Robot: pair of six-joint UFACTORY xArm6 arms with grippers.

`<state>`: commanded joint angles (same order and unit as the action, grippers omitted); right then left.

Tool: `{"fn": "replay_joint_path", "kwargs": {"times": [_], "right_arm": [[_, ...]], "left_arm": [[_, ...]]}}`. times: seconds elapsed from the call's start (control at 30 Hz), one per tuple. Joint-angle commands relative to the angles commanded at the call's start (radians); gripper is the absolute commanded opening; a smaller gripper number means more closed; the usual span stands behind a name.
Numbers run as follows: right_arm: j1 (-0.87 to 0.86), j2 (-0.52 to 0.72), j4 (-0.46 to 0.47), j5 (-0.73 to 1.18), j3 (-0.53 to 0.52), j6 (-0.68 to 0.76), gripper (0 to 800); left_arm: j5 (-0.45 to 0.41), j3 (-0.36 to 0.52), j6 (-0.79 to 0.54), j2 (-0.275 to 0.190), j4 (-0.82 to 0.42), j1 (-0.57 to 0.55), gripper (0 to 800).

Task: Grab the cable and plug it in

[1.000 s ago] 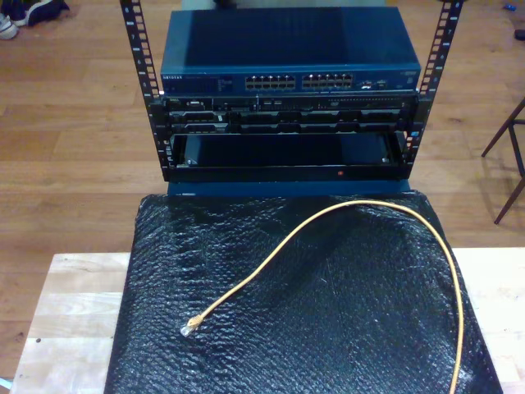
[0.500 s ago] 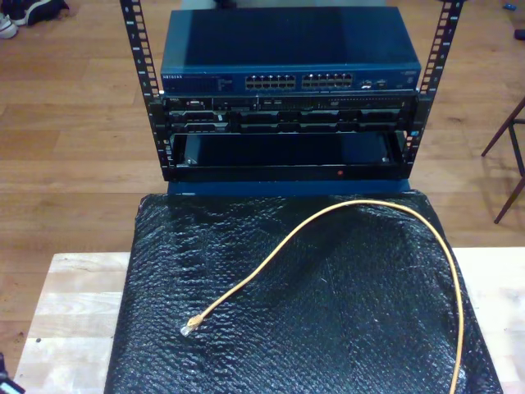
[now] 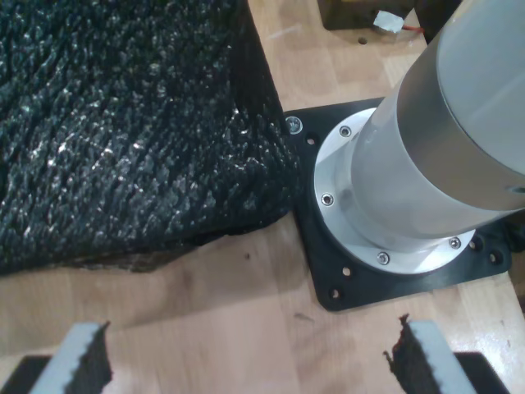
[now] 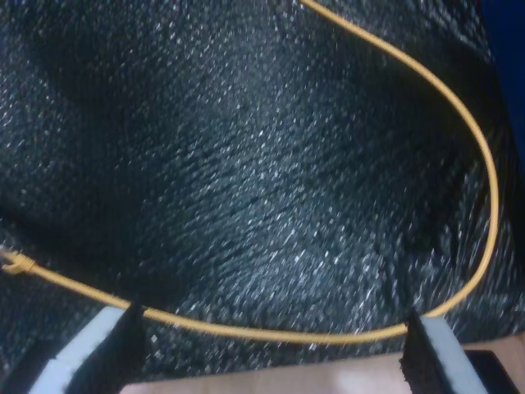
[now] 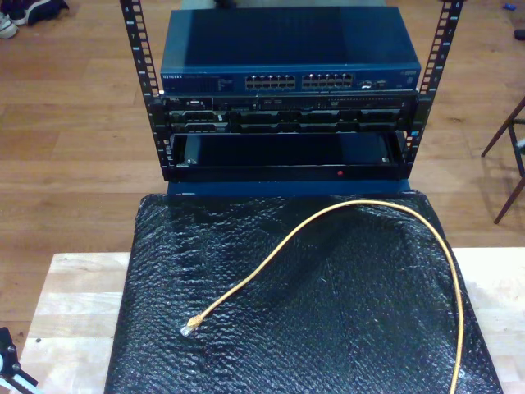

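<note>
Cable lies loose on the black mat: light, limp. Best grasped just behind the plug. Both grippers spread, empty.

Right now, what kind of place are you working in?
Probably a networking test bench in a lab or workshop: an open equipment rack holding a blue network switch, a wooden workbench under black padding, and a yellow cable waiting to be plugged in.

cable on mat, arcing from plug toward exterior view's right | mat on surface | rack behind mat | switch atop rack | arm base on surface beside mat
</note>
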<state>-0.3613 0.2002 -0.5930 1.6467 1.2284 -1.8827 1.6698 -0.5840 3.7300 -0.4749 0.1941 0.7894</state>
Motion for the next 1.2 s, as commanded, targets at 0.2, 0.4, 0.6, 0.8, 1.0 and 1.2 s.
{"fn": "replay_joint_path", "kwargs": {"times": [0.2,0.4,0.6,0.8,1.0,1.2], "right_arm": [[0.097,-0.008,0.000,-0.098,0.005,0.041,793],[0.190,-0.049,0.002,-0.146,0.026,0.063,792],[0.284,-0.072,0.008,-0.155,0.032,0.094,792],[0.413,-0.103,0.020,-0.244,0.023,0.121,792],[0.523,-0.135,0.034,-0.302,0.025,0.153,792],[0.652,-0.181,0.135,-0.381,0.034,0.221,792]], "left_arm": [[0.000,0.000,0.003,0.005,0.002,0.000,800],[0.000,0.000,0.017,0.005,0.012,-0.009,800],[-0.002,0.000,0.077,0.005,0.021,-0.046,800],[-0.006,0.000,0.152,0.012,0.049,-0.091,800],[-0.020,0.002,0.176,0.023,0.051,-0.095,800],[-0.025,0.002,0.176,0.023,0.051,-0.095,800]]}}
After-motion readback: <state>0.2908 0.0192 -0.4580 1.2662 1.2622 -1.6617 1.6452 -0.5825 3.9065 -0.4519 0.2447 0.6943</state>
